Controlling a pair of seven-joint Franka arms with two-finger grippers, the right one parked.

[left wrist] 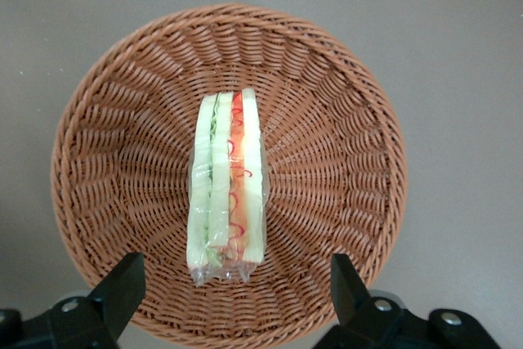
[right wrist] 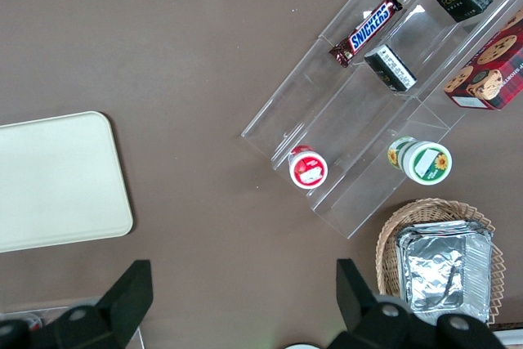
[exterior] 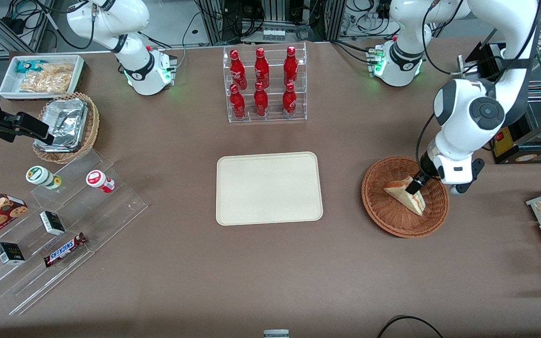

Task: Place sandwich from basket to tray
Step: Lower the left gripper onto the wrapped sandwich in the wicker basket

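one wide-open gripper (left wrist: 231, 292) well above the sandwich (left wrist: 226, 190) in the basket (left wrist: 106, 161), tray (exterior: 269, 188) bare

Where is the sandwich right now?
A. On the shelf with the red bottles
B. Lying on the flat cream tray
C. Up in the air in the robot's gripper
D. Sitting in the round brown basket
D: the sandwich sits in the basket, with the open gripper well above it, while the tray has nothing on it.
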